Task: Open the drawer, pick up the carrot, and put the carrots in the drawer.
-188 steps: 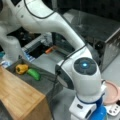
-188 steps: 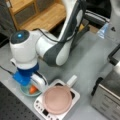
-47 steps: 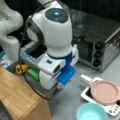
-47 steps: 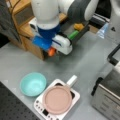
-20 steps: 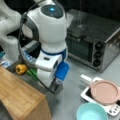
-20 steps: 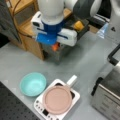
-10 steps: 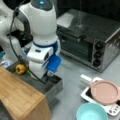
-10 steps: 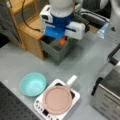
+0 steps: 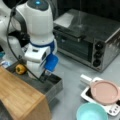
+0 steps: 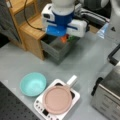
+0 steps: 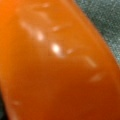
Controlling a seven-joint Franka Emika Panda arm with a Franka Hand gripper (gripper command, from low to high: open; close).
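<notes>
One carrot [image 11: 57, 62] fills almost my whole wrist view — bright orange and shiny, with a bit of grey behind it. In a front view I see the carrot [image 10: 64, 38] poking out under the claw [image 10: 64, 37], which is closed on it, just above the drawer [image 10: 55, 51]. That drawer [image 9: 51, 86] is pulled out from the wooden cabinet [image 9: 21, 98]. I see a yellow pepper [image 9: 20, 69] at its far end — beside the arm.

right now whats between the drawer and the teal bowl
Nothing: in a front view, only bare grey tabletop lies between the open drawer and the teal bowl. The gripper holds the carrot above the drawer.
</notes>
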